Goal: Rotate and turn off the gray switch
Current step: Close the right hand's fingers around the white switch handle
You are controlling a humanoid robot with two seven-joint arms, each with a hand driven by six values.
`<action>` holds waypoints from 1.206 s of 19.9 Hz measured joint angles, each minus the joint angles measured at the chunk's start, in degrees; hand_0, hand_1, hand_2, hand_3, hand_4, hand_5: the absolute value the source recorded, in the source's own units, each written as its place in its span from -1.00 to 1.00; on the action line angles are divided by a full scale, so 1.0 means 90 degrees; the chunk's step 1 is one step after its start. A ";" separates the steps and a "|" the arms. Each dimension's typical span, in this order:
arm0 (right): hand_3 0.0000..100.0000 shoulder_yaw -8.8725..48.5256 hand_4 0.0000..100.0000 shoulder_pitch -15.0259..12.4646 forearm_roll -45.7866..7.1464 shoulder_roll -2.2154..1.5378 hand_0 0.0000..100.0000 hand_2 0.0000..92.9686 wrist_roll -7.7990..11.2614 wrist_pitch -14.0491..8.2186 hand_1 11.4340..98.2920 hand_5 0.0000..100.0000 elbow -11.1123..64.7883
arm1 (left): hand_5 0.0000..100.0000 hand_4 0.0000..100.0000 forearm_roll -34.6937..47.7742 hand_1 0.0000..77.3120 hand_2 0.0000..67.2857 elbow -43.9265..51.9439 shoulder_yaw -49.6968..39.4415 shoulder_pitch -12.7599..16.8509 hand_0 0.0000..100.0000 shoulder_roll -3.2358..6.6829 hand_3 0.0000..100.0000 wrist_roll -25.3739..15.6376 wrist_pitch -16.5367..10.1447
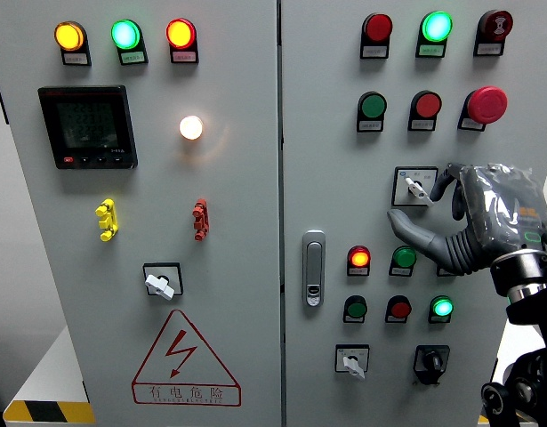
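Right robot hand [460, 218] up against the right door of the panel [326, 178], fingers loosely spread, gripping nothing; thumb juts toward 9 o'clock, one fingertip near the gray switch [415, 188]. That switch sits at the hand's 10 o'clock, lever slanted, apparently not yet gripped. Left robot hand not in view.

Risks, as I judge them:
- Three more rotary switches on the panel, one lower left [161, 284], two at the bottom right; wrong pick possible
- Lever is small and the fingers broad, so a pinch could slip off or only half turn it
- Palm hangs close over the green button [404, 258] and red lamp [359, 259]; a twist of the wrist could press one
- Emergency stop [487, 104] at 12 o'clock of the hand, within a stray lift
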 measured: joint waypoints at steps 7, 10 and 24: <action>0.90 -0.0097 0.97 0.0077 -0.0016 0.0006 -1.00 0.45 -0.0087 -0.0014 -0.58 1.00 -0.0075 | -0.78 -0.83 -0.0001 -1.00 -0.60 0.0000 0.0000 0.0003 0.70 0.0000 -0.62 0.0000 0.0000; 0.91 -0.0138 0.97 0.0084 -0.0011 0.0006 -1.00 0.46 -0.0122 -0.0055 -0.61 1.00 -0.0104 | -0.78 -0.83 -0.0001 -1.00 -0.60 0.0000 0.0000 0.0001 0.70 0.0000 -0.63 0.0000 0.0000; 0.97 -0.0160 0.97 0.0135 -0.0036 0.0006 -1.00 0.53 -0.0135 -0.0117 -0.64 1.00 -0.0163 | -0.78 -0.84 0.0001 -1.00 -0.60 0.0000 0.0000 0.0001 0.70 0.0000 -0.62 0.0000 0.0000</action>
